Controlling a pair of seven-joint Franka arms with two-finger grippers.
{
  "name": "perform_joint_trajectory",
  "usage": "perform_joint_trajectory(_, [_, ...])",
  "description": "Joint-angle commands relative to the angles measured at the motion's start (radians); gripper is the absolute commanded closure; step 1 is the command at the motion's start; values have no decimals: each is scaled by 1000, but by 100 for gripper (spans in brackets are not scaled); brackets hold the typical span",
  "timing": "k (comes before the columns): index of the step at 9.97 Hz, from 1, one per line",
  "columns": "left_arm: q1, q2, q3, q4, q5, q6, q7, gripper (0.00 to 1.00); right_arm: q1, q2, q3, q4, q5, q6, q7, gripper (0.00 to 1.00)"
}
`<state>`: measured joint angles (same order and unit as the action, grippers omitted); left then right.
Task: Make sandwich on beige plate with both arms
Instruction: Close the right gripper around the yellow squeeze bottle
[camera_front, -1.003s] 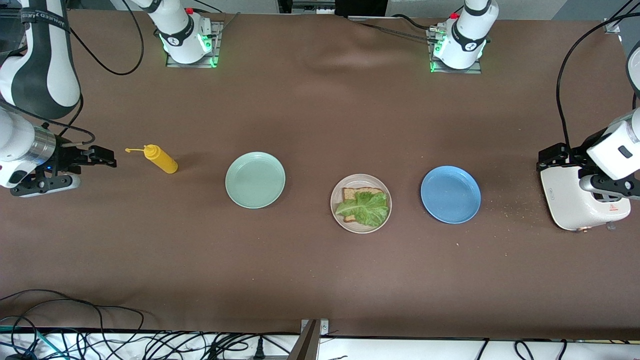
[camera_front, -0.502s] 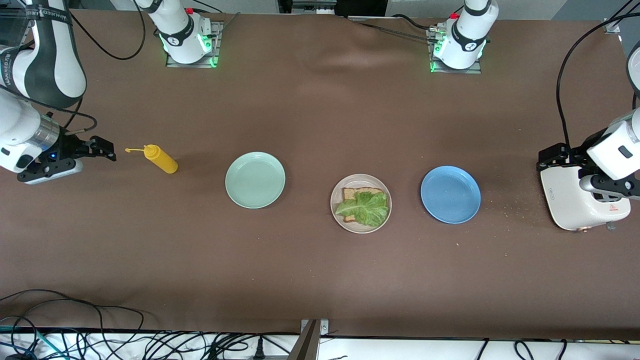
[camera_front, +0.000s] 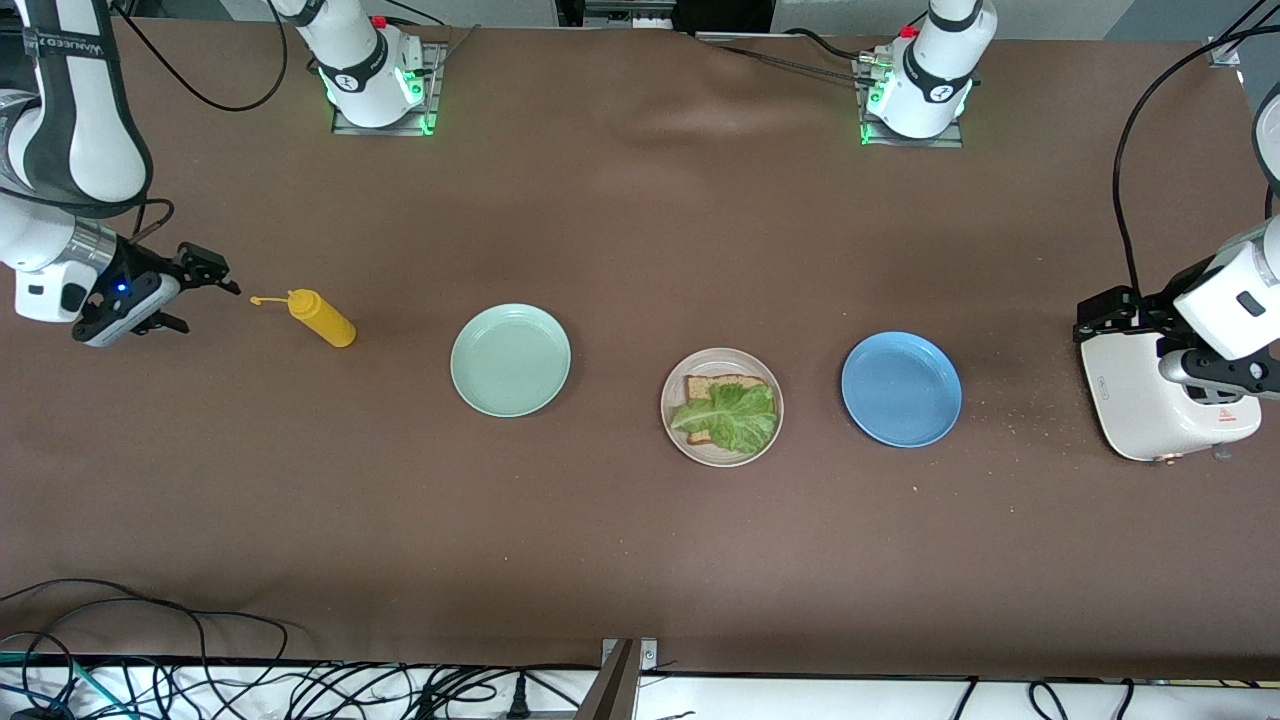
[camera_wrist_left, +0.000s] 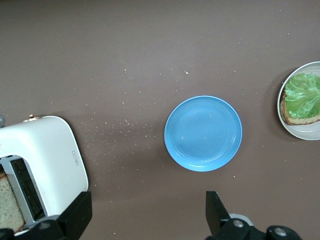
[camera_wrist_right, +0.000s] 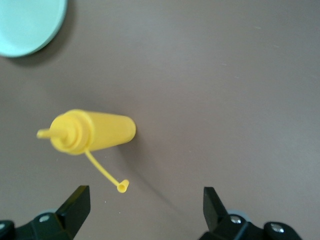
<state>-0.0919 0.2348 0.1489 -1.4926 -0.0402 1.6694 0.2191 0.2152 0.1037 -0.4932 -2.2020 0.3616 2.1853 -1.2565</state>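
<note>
— Bread (camera_front: 712, 388) sits on the beige plate (camera_front: 722, 455), with a lettuce leaf (camera_front: 730, 415) spread on top. No second slice is on it yet.

— Where does that plate stand?

— Between the mint plate (camera_front: 510, 360) and the blue plate (camera_front: 901, 389), a little nearer the front camera than both.

— And the grippers?

— The right gripper (camera_front: 205, 268) is up at the right arm's end of the table, beside the mustard bottle (camera_front: 322, 317), jaws spread and holding nothing. Its wrist view shows the bottle (camera_wrist_right: 92, 131) lying on its side with its cap dangling on a strap.

— The left one?

— The left gripper (camera_front: 1105, 318) hangs over the toaster (camera_front: 1150, 400) at the left arm's end, fingers (camera_wrist_left: 216, 210) wide apart and empty. Its wrist view shows a slice (camera_wrist_left: 9, 207) in the toaster's slot, with crumbs (camera_wrist_left: 112, 127) scattered on the cloth between toaster and blue plate.
</note>
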Motion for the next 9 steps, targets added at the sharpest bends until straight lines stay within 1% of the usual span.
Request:
perform_joint_trajectory(1, [-3, -2, -2, 3, 34, 1, 3, 0, -16, 34, -36, -32, 144, 8, -318, 0])
perform_joint_trajectory(3, [-3, -2, -2, 5, 33, 1, 3, 0, -74, 88, -36, -33, 197, -8, -502, 0])
perform_joint_trajectory(5, [-3, -2, -2, 3, 33, -7, 3, 0, -123, 146, -36, -32, 285, -42, -651, 0])
perform_joint_trajectory(7, [-3, -2, -2, 3, 34, -8, 3, 0, -134, 186, -36, -30, 358, -49, -751, 0])
perform_joint_trajectory(9, [-2, -2, -2, 3, 34, -8, 3, 0, -149, 206, -36, -28, 376, -76, -793, 0])
